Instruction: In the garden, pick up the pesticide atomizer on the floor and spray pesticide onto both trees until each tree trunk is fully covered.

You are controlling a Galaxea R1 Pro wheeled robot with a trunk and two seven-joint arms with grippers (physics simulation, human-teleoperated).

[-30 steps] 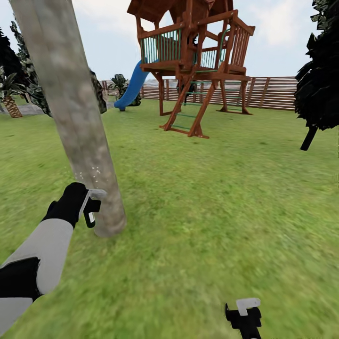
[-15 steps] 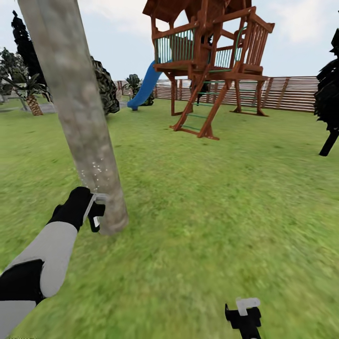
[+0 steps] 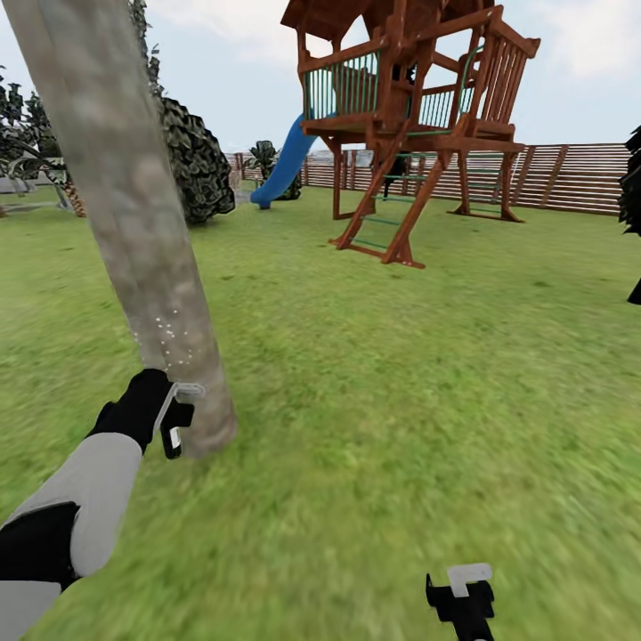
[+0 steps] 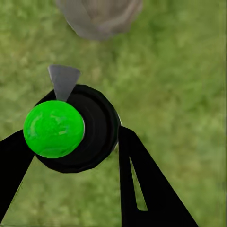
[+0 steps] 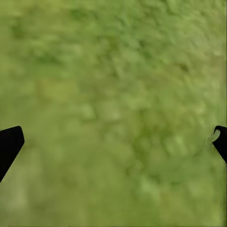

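Head view, lower left of the frame: the left gripper (image 3: 175,417) is held at the foot of a thick grey-brown tree trunk (image 3: 125,205), which leans from the upper left down to the grass (image 3: 401,401). A scatter of small pale specks (image 3: 169,343) lies on the bark just above the gripper. Left wrist view: the two black fingers (image 4: 142,184) close on either side of the pesticide atomizer (image 4: 75,127), seen end-on as a round black body topped by a bright green ball (image 4: 54,129), with a grey wedge-shaped nozzle (image 4: 63,80) directed toward the trunk base (image 4: 99,16) at the upper edge of that frame. The gap between nozzle and bark appears small, though the blur makes this hard to judge. Head view, lower right: the right gripper (image 3: 463,595) hangs low over bare grass. Right wrist view: its finger tips (image 5: 9,144) sit at opposite edges of the frame, spread wide with nothing between them. Upper centre of the head view: a wooden play tower (image 3: 414,98) with a blue slide (image 3: 285,165), backed by a slatted fence (image 3: 570,178).
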